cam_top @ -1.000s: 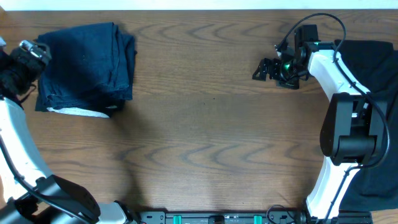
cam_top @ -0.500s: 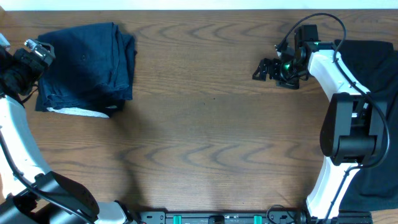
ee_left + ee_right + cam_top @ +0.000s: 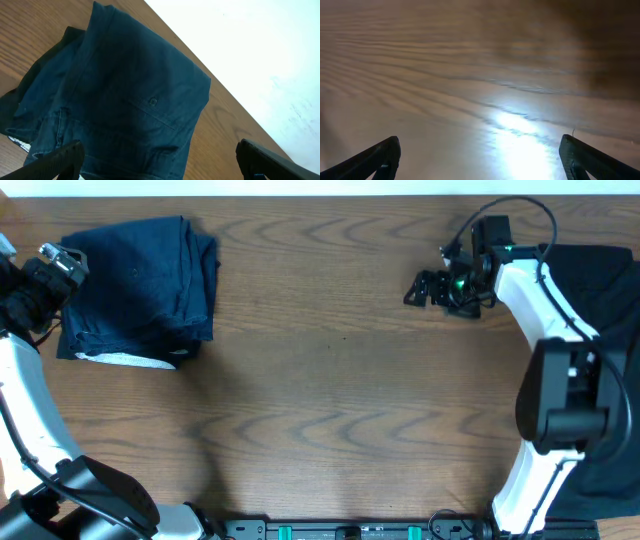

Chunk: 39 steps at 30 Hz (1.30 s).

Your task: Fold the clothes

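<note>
At far right, black garment partly beneath the right arm.

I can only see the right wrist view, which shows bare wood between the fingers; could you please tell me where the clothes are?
Observer: A black garment lies at the right edge of the table. The right gripper points away from it.
Operator: Thank you. Is there any other clothing?
Observer: Yes, a navy garment lies folded at the far left of the table.
Operator: And where is the left gripper, please?
Observer: The left gripper is open by the navy garment's left edge, holding nothing.
</note>
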Each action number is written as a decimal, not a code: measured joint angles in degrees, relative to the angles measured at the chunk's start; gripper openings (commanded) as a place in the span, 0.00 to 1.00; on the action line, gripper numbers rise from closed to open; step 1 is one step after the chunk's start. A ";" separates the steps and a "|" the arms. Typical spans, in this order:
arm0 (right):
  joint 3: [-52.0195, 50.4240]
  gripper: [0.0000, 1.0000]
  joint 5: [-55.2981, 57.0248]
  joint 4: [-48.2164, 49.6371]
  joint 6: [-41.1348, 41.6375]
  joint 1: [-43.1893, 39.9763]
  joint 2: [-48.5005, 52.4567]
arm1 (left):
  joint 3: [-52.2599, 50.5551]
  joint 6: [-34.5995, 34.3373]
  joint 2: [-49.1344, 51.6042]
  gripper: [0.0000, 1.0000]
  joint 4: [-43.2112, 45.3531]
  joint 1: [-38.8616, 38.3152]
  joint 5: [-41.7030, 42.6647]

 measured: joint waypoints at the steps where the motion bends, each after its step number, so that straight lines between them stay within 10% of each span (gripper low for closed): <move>1: -0.04 0.99 0.76 0.17 -0.02 0.74 -2.36 | 0.00 0.00 0.00 0.98 0.00 0.00 0.00; 21: -1.92 0.99 23.19 -3.34 -0.20 5.44 -54.82 | 0.00 0.00 0.00 0.98 -0.02 0.00 0.00; 39: -50.62 0.99 29.66 18.53 3.98 3.13 -90.14 | 0.00 0.00 0.00 0.98 -0.02 0.00 0.17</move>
